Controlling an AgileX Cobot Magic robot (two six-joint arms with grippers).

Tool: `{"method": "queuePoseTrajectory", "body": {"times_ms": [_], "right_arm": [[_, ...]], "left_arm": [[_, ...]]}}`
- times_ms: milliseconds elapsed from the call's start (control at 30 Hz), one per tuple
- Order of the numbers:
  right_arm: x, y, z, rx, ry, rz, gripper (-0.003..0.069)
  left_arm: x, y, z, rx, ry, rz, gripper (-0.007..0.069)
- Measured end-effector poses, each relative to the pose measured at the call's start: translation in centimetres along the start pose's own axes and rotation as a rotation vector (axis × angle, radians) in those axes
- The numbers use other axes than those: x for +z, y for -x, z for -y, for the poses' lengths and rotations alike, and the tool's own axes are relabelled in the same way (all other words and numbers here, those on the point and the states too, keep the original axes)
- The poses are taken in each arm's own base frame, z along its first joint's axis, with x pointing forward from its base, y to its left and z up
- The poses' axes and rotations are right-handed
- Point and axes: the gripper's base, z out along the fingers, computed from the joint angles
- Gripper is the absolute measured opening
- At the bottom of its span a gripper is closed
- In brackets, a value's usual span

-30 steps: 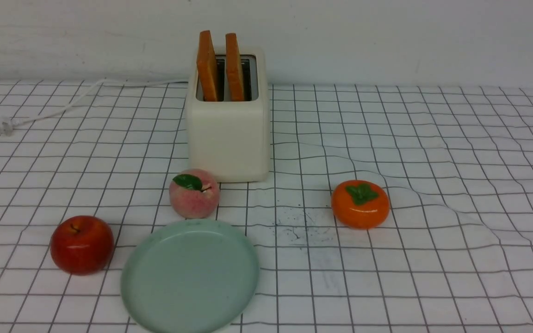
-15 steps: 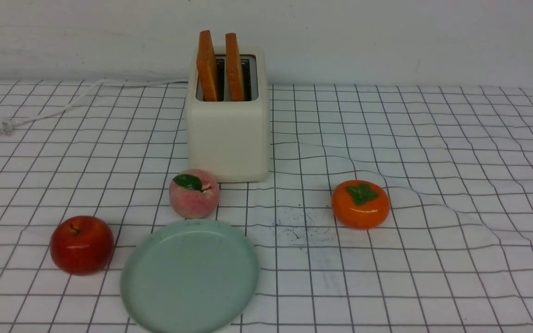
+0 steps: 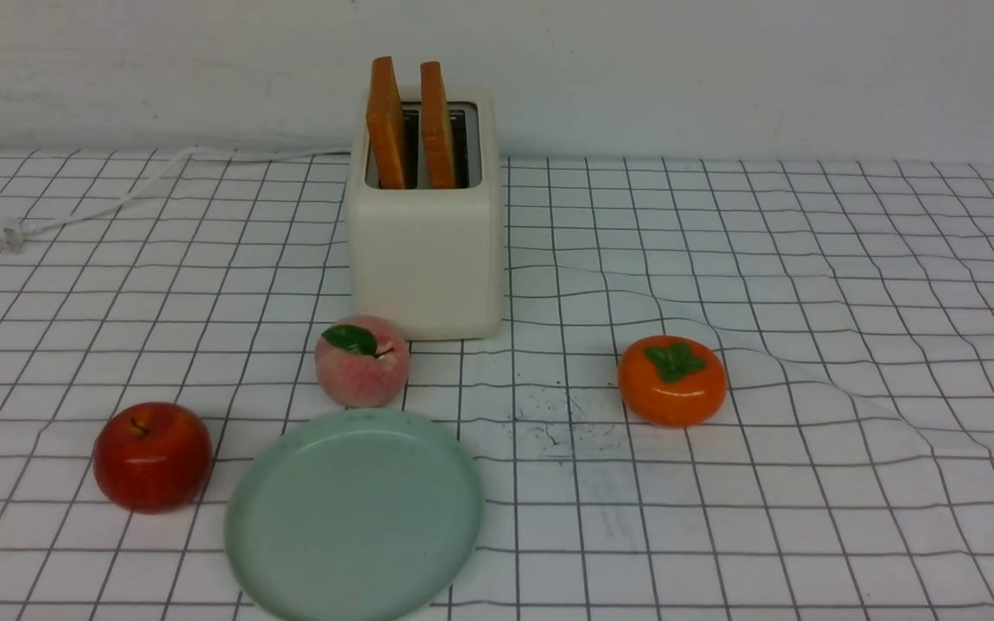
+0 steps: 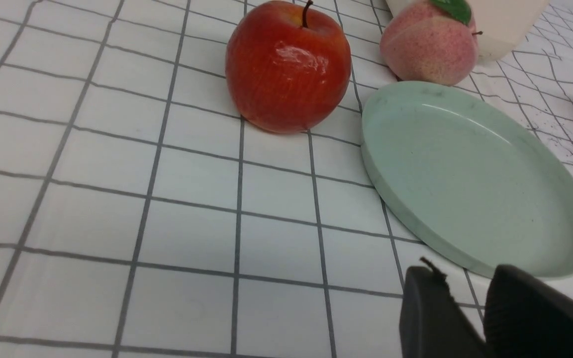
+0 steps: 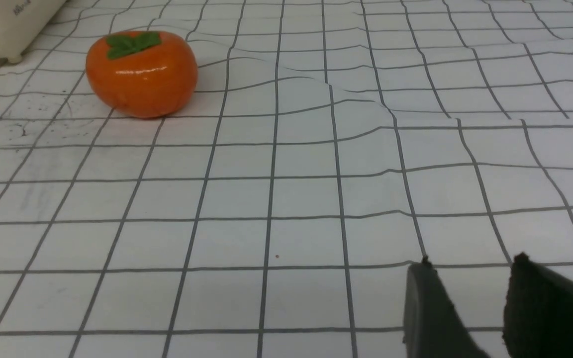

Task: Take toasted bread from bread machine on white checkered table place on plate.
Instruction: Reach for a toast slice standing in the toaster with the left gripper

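Two slices of toasted bread [image 3: 386, 121] [image 3: 438, 125] stand upright in the slots of the cream-white bread machine [image 3: 424, 250], at the back middle of the white checkered table [image 3: 808, 285]. The pale green plate [image 3: 355, 517] lies empty at the front, and also shows in the left wrist view [image 4: 465, 169]. Neither gripper shows in the front view. My left gripper [image 4: 465, 278] hovers low beside the plate's near rim, jaws a little apart and empty. My right gripper [image 5: 470, 268] is low over bare cloth, jaws apart and empty.
A red apple [image 3: 152, 455] sits left of the plate. A peach [image 3: 362, 360] lies between plate and bread machine. An orange persimmon [image 3: 672, 380] sits to the right. The white cord and plug [image 3: 9, 235] trail to the back left. The cloth is wrinkled on the right.
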Motion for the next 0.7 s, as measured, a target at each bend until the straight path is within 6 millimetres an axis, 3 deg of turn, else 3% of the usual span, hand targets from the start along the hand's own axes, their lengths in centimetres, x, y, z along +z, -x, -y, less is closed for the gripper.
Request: {"method": "queuePoseTrajectory", "body": {"times_ms": [367, 700], "right_arm": [[0.0, 0.0, 0.0, 0.000, 0.000, 0.000, 0.0239], [0.0, 0.0, 0.0, 0.000, 0.000, 0.000, 0.0240]], "left_arm": [[0.0, 0.9, 0.2, 0.008, -0.017, 0.103, 0.0178], [-0.6, 3.2, 0.6, -0.071, -0.085, 0.357, 0.0183]]}}
